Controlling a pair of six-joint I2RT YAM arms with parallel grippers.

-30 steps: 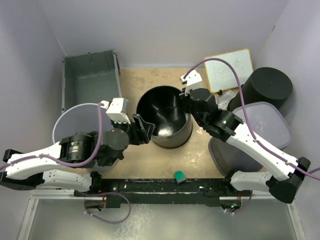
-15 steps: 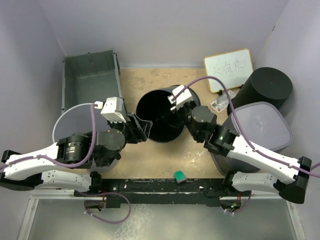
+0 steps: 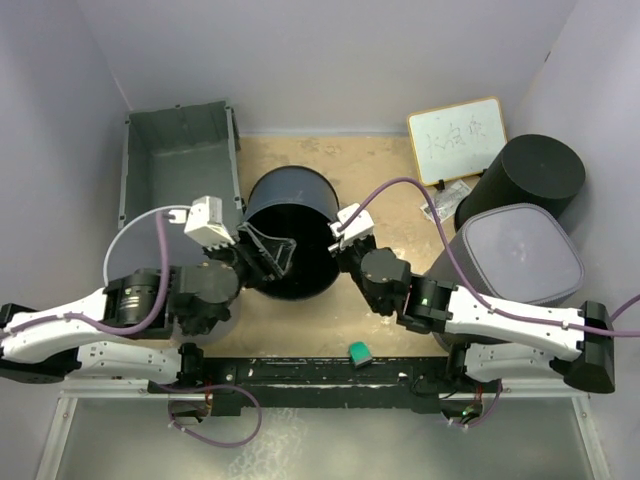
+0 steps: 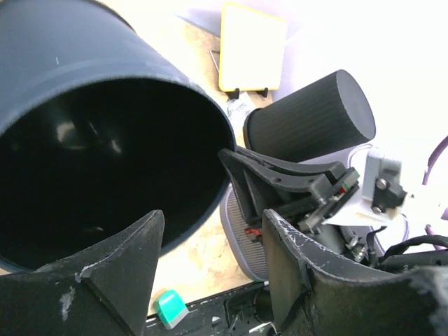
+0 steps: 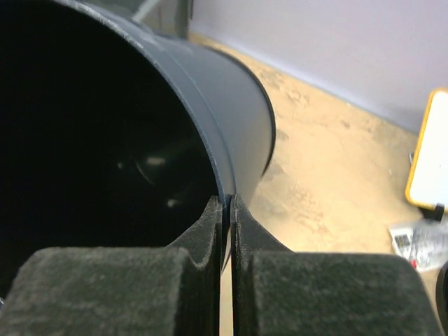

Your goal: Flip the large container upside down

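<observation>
The large container [image 3: 180, 150], a dark grey rectangular crate, stands open side up in the far left corner, and neither gripper touches it. A black round bucket [image 3: 290, 215] lies tipped mid-table with its mouth toward the arms. My right gripper [image 3: 336, 240] is shut on that bucket's rim; in the right wrist view the thin rim [image 5: 225, 183] is pinched between the pads of the gripper [image 5: 226, 210]. My left gripper [image 3: 272, 255] is open at the mouth's left side. In the left wrist view the bucket [image 4: 91, 140] sits up and left of the gripper [image 4: 213, 224], with nothing between the fingers.
A light grey round bin [image 3: 135, 245] sits under the left arm. A lidded grey tub [image 3: 515, 260], a black cylinder [image 3: 535, 170] and a small whiteboard [image 3: 457, 138] crowd the right side. A small green block [image 3: 358, 352] lies beside the base rail. Walls close three sides.
The right gripper has drawn the black bucket's rim leftward and toward the arms, tipping the bucket from upright onto its side. The left gripper has hardly shifted, staying open.
</observation>
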